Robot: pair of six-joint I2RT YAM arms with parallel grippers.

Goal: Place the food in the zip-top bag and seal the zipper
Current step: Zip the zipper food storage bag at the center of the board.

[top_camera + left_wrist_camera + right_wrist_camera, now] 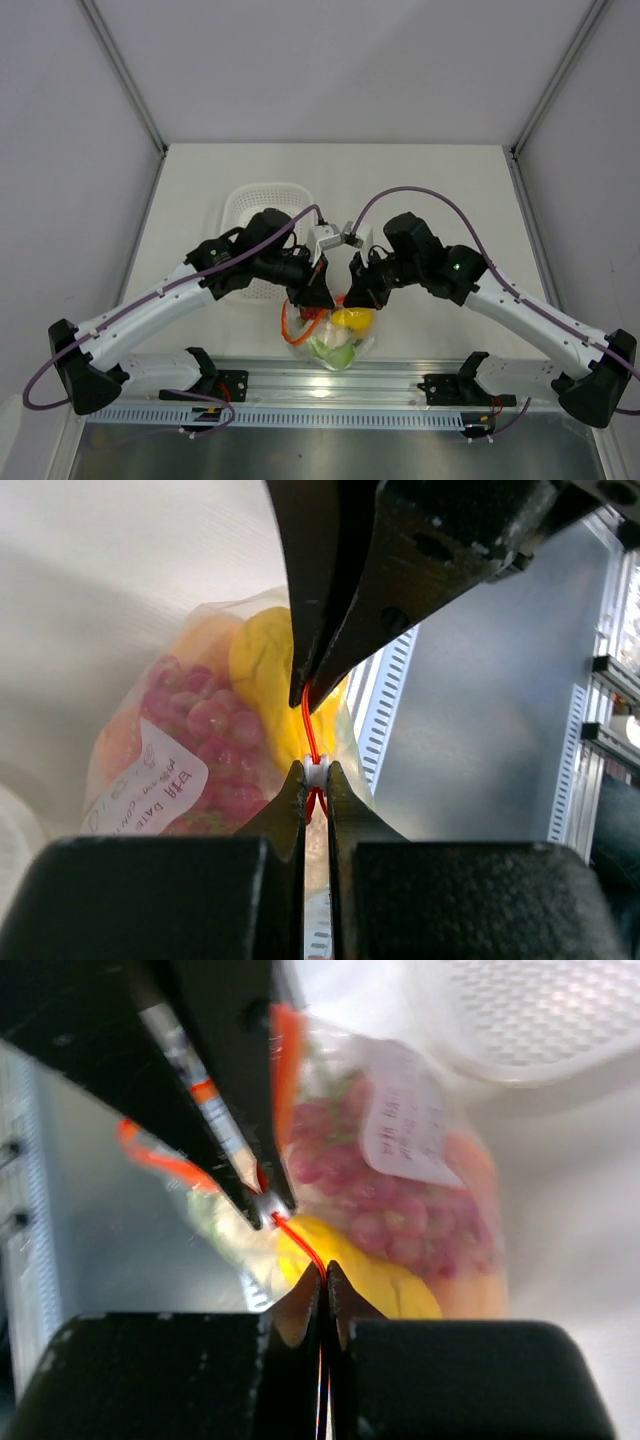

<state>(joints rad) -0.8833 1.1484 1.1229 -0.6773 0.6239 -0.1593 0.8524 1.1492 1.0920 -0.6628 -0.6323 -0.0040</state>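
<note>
zip-top bag (337, 342): at the near edge of the table (440, 190), between the two arms, just in front of the white basket (262, 205)
food: inside the bag; purple-red grapes (205, 725), yellow fruit (262, 660), green and white pieces lower down
zipper (309, 730): orange-red strip pinched by both grippers, the rest hanging in a loose loop
handling: film looks thin, crinkly and slippery; load looks light but lumpy, so the bag sags. Best hold is the stiffer zipper strip, not the film
left gripper (315, 780): fingers pinched together on the zipper, at a small white piece (315, 771), maybe a slider
right gripper (323, 1278): fingers pinched together on the zipper, just beside the left
top view only: arm layout, bag on table
wrist views only: the pinch itself, white label (405, 1110) on the bag
unclear: whether the mouth is fully sealed
</note>
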